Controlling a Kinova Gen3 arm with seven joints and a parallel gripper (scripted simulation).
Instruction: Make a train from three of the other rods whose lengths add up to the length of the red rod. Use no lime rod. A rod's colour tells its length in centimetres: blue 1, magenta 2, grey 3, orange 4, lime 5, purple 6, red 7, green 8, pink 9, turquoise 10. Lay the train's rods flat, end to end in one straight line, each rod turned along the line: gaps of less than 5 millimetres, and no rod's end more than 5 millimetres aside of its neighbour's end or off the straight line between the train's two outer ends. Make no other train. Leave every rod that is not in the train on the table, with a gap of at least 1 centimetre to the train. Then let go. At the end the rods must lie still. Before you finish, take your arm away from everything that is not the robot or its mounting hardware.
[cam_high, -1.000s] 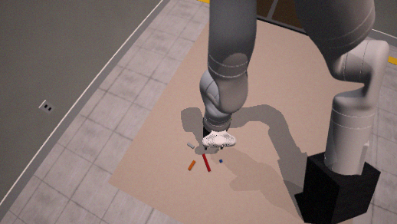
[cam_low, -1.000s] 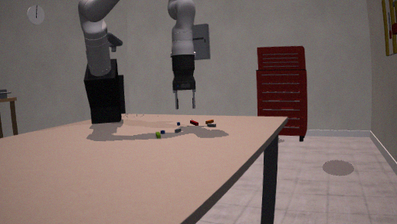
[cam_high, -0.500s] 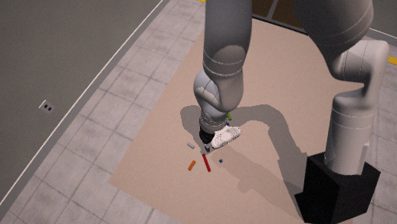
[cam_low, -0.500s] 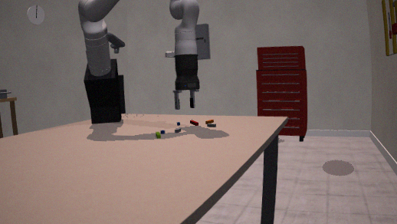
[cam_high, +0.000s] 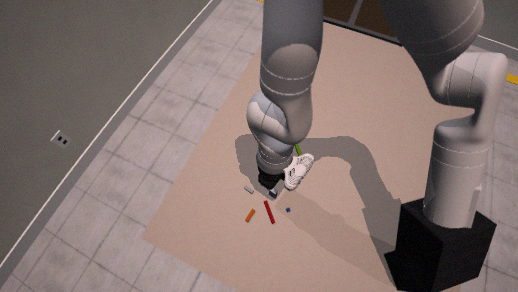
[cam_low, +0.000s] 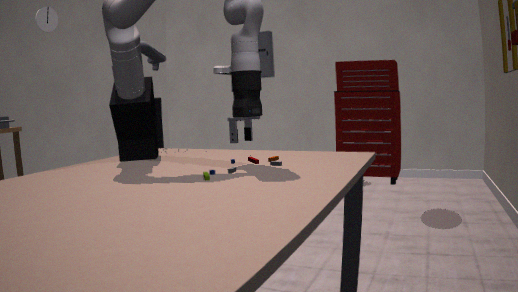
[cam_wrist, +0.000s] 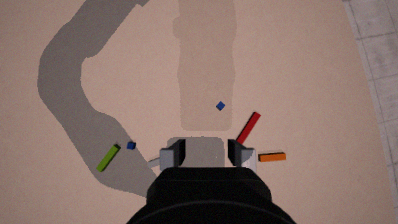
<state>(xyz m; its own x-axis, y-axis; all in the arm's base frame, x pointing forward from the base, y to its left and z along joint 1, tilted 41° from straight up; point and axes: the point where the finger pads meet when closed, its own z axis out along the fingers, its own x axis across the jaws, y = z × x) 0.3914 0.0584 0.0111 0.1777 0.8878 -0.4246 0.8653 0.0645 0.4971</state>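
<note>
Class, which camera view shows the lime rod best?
The wrist view: the lime rod lies there unobstructed at full length. The top view shows only a short piece behind the arm; the exterior view shows it end-on, as a small stub.

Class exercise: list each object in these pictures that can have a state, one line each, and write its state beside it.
gripper: open, empty, hanging above the table
red rod: flat, lying alone
orange rod: flat, apart from the red rod
lime rod: flat, a blue cube near its end
blue cube: resting alone
</note>
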